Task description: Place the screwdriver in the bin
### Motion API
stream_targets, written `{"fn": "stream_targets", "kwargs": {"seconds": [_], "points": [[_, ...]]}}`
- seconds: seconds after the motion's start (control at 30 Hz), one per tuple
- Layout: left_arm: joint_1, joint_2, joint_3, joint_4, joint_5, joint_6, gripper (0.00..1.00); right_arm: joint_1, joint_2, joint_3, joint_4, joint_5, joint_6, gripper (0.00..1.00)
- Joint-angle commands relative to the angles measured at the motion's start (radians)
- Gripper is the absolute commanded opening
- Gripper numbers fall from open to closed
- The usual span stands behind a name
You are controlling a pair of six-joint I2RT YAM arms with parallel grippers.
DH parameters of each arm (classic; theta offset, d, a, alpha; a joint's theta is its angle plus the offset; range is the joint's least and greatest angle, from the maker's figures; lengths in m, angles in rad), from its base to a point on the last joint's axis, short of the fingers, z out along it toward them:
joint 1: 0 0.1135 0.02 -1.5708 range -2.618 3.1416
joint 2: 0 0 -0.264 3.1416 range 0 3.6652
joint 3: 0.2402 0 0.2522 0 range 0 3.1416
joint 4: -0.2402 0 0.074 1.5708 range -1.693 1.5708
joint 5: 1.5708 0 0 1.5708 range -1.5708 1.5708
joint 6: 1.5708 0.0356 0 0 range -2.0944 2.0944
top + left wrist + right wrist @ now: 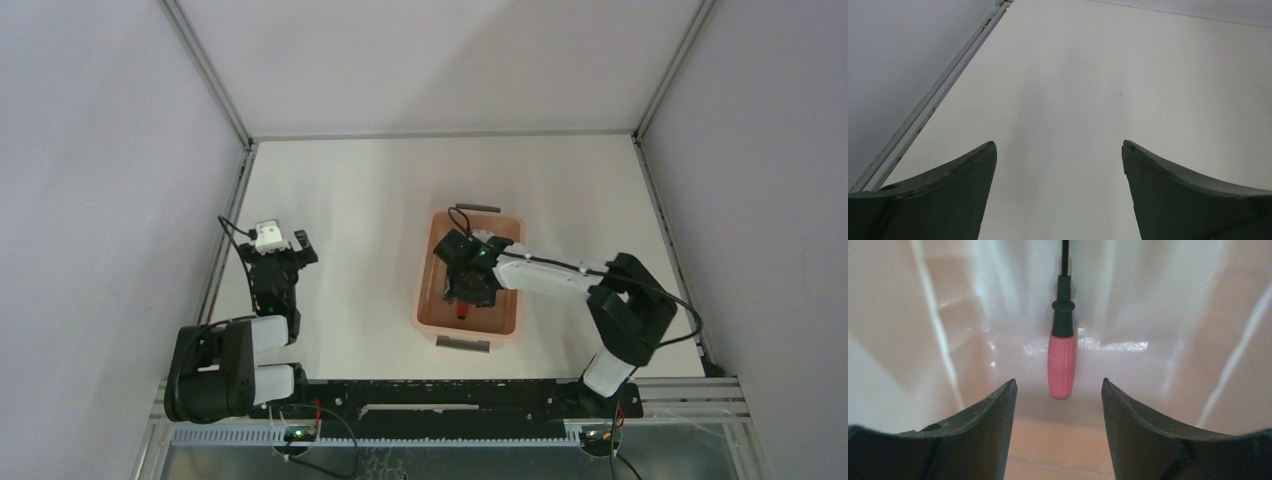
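The pale pink bin [428, 300] stands in the middle of the table, a dark grey handle [464, 343] at its near end. The screwdriver [1062, 365], red handle and thin black shaft, lies on the bin's floor [1058, 440]; a bit of red shows in the top view [461, 311]. My right gripper [1058, 390] is open inside the bin, just short of the handle's end, not touching it. It also shows in the top view [467, 290]. My left gripper [1059, 150] is open and empty over bare table at the left [285, 250].
The bin's walls [943, 330] rise close on both sides of the right gripper. A metal frame rail [933, 100] runs along the table's left edge beside the left gripper. Grey enclosure walls stand on three sides.
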Motion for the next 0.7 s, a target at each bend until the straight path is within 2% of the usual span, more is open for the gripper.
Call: {"fn": "stream_targets", "kwargs": {"seconds": [0.0, 0.07, 0.1, 0.13, 0.17, 0.4, 0.67], "points": [[-0.006, -0.006, 0.037, 0.029, -0.001, 0.019, 1.00, 0.010, -0.175, 0.123, -0.059, 0.077, -0.080, 0.71], [-0.006, -0.006, 0.037, 0.030, -0.001, 0.019, 1.00, 0.011, -0.213, 0.201, -0.114, 0.138, -0.142, 0.73], [-0.006, -0.006, 0.037, 0.029, -0.001, 0.019, 1.00, 0.007, -0.227, 0.235, -0.147, 0.168, -0.171, 0.80], [-0.006, -0.007, 0.038, 0.029, -0.001, 0.019, 1.00, 0.000, -0.243, 0.265, -0.156, 0.200, -0.202, 0.95], [-0.006, -0.006, 0.038, 0.030, -0.001, 0.020, 1.00, -0.011, -0.260, 0.282, -0.164, 0.225, -0.234, 0.99], [-0.005, -0.006, 0.037, 0.030, 0.000, 0.019, 1.00, -0.257, -0.411, 0.267, -0.192, 0.283, -0.517, 1.00], [-0.006, -0.007, 0.038, 0.030, -0.001, 0.019, 1.00, -0.806, -0.580, 0.109, -0.088, 0.054, -0.750, 1.00]]}}
